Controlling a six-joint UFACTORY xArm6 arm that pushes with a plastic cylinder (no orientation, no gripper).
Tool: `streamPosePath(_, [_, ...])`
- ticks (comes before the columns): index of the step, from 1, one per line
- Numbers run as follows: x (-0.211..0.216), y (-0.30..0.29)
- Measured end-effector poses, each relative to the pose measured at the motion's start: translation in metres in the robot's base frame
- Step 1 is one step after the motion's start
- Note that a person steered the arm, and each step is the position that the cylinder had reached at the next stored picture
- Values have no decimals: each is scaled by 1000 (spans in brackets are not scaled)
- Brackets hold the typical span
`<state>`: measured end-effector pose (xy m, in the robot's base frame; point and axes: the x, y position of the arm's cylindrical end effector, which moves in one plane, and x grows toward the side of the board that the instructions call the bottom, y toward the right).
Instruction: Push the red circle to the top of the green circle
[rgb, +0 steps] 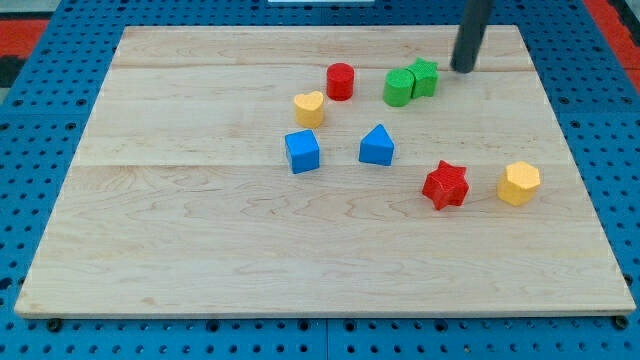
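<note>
The red circle (340, 81) stands on the wooden board near the view's top, left of the green circle (399, 87). A green star (424, 77) touches the green circle on its right. My tip (463, 69) is to the right of the green star, a short gap away, touching no block. The red circle and green circle are apart by roughly one block's width.
A yellow heart (309, 108) lies below-left of the red circle. A blue cube (302, 151) and a blue triangle sit mid-board. A red star (445, 185) and a yellow hexagon (519, 183) lie at the right. The board's top edge (320, 28) is near.
</note>
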<state>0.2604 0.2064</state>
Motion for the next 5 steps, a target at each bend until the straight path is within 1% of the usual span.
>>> streamPosePath(1, [-1, -5])
streamPosePath(2, [22, -47])
streamPosePath(3, [24, -78])
streamPosePath(4, [20, -67])
streamPosePath(5, [-12, -100])
